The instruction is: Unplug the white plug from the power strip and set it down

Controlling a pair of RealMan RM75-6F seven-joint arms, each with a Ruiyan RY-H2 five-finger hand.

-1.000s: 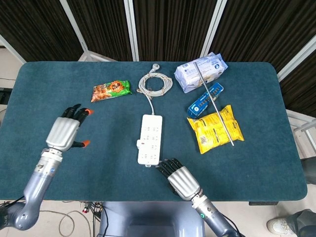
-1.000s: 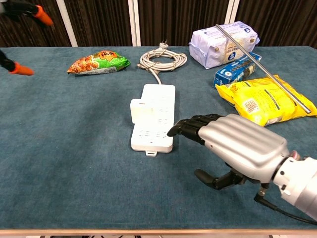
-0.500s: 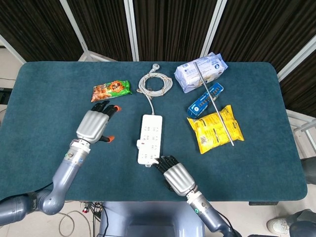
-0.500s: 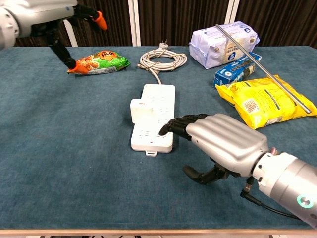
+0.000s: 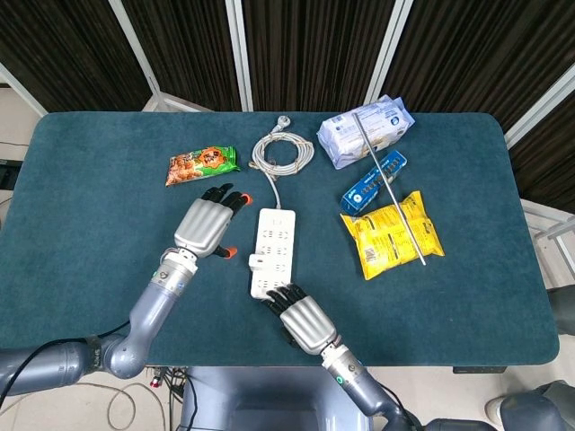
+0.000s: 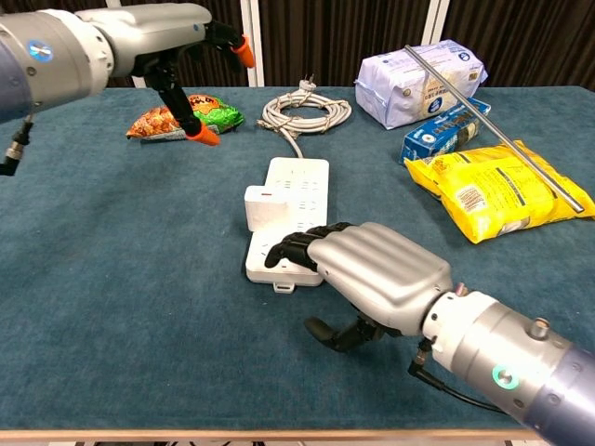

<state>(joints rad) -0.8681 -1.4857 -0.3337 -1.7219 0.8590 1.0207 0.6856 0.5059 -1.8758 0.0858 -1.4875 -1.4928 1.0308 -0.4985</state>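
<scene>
The white power strip (image 5: 277, 235) (image 6: 299, 190) lies lengthwise at mid-table. A white plug (image 5: 257, 261) (image 6: 263, 206) sits in it on its left side, near the front end. My right hand (image 5: 304, 319) (image 6: 376, 274) reaches in from the front, and its fingertips (image 6: 288, 249) rest on the strip's near end, just in front of the plug. It holds nothing, with the thumb tucked underneath. My left hand (image 5: 207, 226) (image 6: 163, 32) hovers left of the strip with its orange-tipped fingers spread and empty.
The strip's coiled cable (image 5: 281, 151) lies behind it. A green-orange snack bag (image 5: 202, 164) is at back left. On the right are a white-blue pack (image 5: 364, 130), a blue box (image 5: 373, 180) and a yellow bag (image 5: 392, 233), with a metal rod (image 5: 395, 193) across them.
My left hand swung right from the table's left side to just beside the strip. My right hand slid forward and left until its fingertips came onto the strip's near end.
</scene>
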